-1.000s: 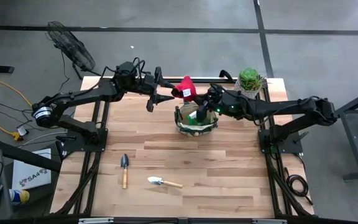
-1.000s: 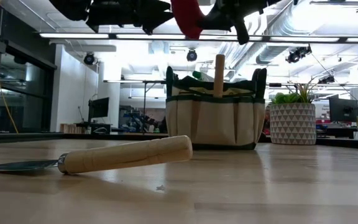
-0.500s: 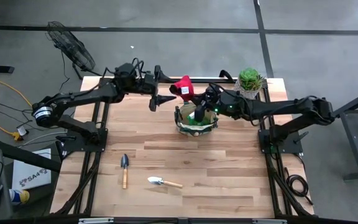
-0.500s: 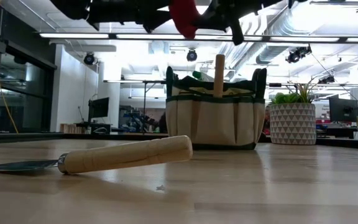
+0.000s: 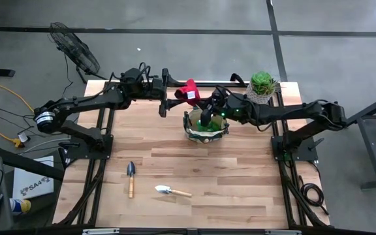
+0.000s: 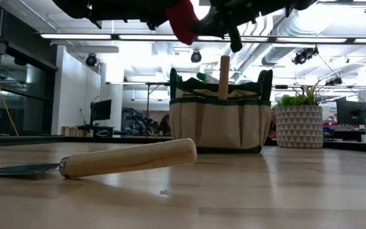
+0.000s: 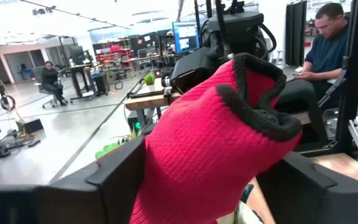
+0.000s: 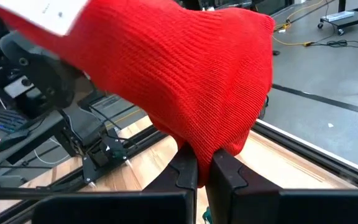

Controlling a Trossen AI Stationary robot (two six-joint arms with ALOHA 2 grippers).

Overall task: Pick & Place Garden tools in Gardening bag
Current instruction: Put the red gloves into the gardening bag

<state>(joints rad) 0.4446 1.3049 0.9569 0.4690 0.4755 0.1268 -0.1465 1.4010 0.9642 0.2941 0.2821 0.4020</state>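
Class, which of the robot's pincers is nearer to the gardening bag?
Right. The right pincer, shut on the red glove, hangs just over the gardening bag's far rim; the left pincer, open, sits farther off to the bag's side.

grey concrete floor [image 5: 175, 16] around the wooden table [image 5: 240, 176], a fan [image 5: 74, 49] beside it, ceiling strip lights [image 6: 107, 36] overhead.

Potted succulent [image 5: 263, 84] at table's [image 5: 240, 176] far corner, floor fan [image 5: 74, 49], seated people [image 7: 331, 43]

Bright overhead strip lights, ceiling glare, blurred foreground handle
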